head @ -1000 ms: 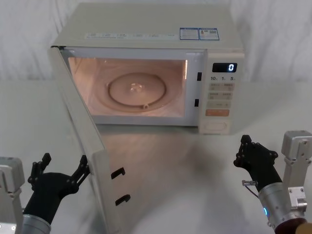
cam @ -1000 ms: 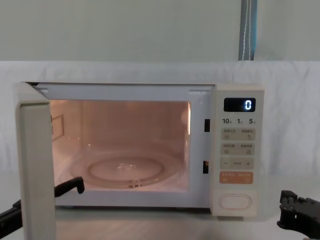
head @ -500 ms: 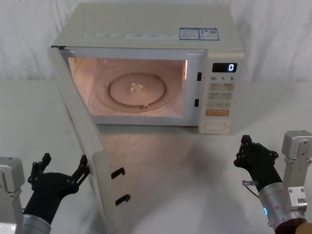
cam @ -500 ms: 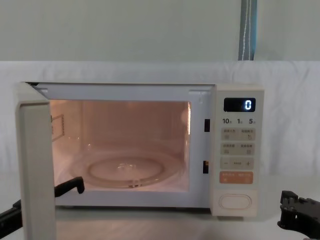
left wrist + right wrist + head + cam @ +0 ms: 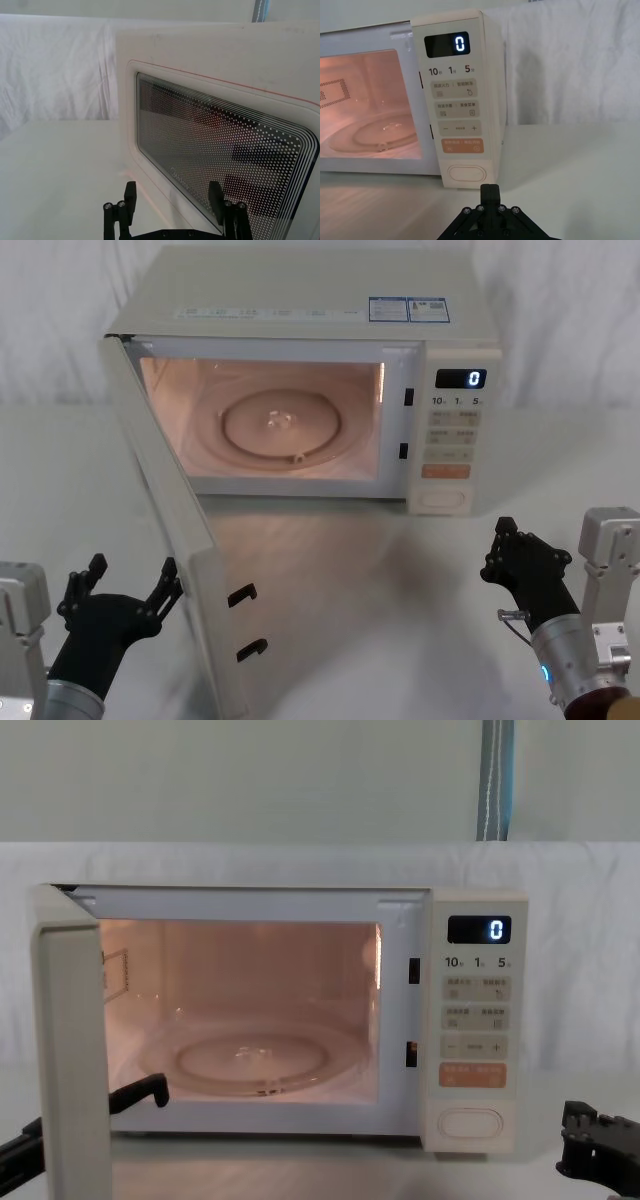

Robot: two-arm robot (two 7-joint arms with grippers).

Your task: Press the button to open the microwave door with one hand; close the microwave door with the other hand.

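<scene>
The cream microwave (image 5: 300,300) stands at the back of the table, lit inside, its display reading "0". The microwave door (image 5: 170,510) hangs wide open, swung out toward me on the left; its free edge (image 5: 70,1050) faces the chest view. My left gripper (image 5: 133,567) is open, low on the left, just outside the door's outer face, with the dotted window (image 5: 220,145) in front of it. The finger nearer the door is close to it; I cannot tell whether it touches. The button (image 5: 442,499) sits at the panel's bottom. My right gripper (image 5: 503,530) is shut, drawn back in front of the button (image 5: 467,173).
A glass turntable (image 5: 282,425) lies in the cavity. The orange key (image 5: 462,146) and small beige keys sit above the button. White table (image 5: 380,580) spreads in front of the oven, and a white cloth (image 5: 580,880) hangs behind it.
</scene>
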